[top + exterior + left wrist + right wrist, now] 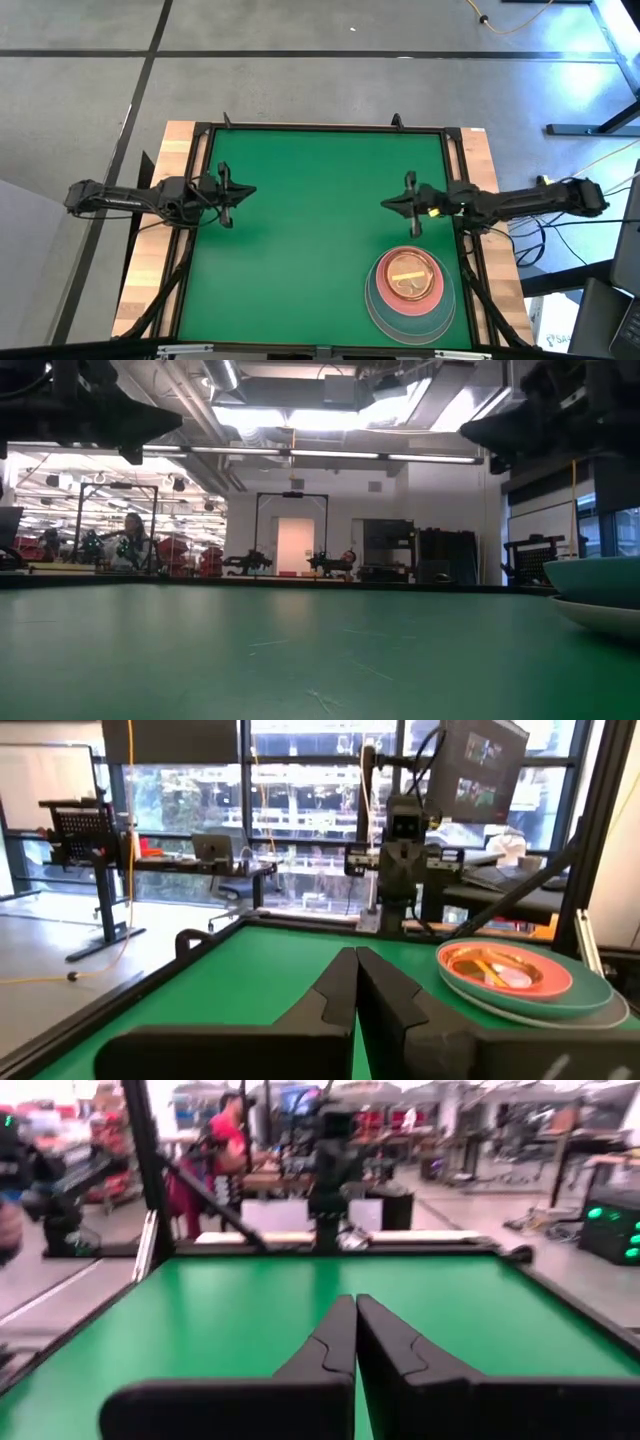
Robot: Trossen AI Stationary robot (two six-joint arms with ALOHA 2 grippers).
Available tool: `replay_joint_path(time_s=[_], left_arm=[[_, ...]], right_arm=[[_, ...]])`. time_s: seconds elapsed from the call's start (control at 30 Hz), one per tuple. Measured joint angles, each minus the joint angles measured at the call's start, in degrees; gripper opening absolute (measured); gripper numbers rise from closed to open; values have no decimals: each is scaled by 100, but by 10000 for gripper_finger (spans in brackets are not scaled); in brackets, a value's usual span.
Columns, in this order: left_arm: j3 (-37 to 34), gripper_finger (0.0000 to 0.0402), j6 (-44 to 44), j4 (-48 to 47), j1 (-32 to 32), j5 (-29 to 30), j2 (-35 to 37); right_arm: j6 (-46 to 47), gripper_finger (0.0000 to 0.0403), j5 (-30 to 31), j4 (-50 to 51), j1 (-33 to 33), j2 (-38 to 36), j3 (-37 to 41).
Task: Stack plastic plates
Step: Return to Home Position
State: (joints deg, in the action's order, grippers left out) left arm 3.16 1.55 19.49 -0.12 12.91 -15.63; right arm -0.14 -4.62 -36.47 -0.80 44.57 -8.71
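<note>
Stack of round plastic plates point(410, 290) sits on the right side of the green table mat point(300, 250), small translucent ones on top. Left gripper point(243, 191) and right gripper point(392, 205) are both pressed together and empty. To home, I'd keep the right arm high, clear of the stack.

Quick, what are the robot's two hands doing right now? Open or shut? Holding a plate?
Left hand: shut, holding nothing.
Right hand: shut, holding nothing.
</note>
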Motion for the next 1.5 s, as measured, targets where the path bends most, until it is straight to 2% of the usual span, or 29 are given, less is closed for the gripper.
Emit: replay_joint_path(time_s=[0.17,0.43,0.53,0.7,0.83,1.1,1.17,1.27,1.5], left_arm=[[0,3,53,-291,0,6,293],[0,3,60,-649,0,7,619],[-13,3,52,-856,0,7,722],[-273,3,102,-795,41,69,983],[-273,3,135,-1097,111,83,1194],[-273,3,-51,-1196,114,-652,1496],[-273,3,-64,-1231,114,-677,1553],[-273,3,-70,-1373,114,-451,1549],[-273,3,-33,-1592,114,576,1516]], right_arm=[[125,5,137,738,0,-1332,301],[141,5,210,3065,0,-3733,336],[169,5,260,3265,0,-4461,523],[228,5,489,3029,2,-4362,830],[388,5,902,3421,2,-4371,830],[275,5,854,3479,2,-4371,828],[234,5,879,3472,2,-4375,828],[108,5,974,3466,2,-4373,828],[-9,5,963,3475,2,-4371,826]])
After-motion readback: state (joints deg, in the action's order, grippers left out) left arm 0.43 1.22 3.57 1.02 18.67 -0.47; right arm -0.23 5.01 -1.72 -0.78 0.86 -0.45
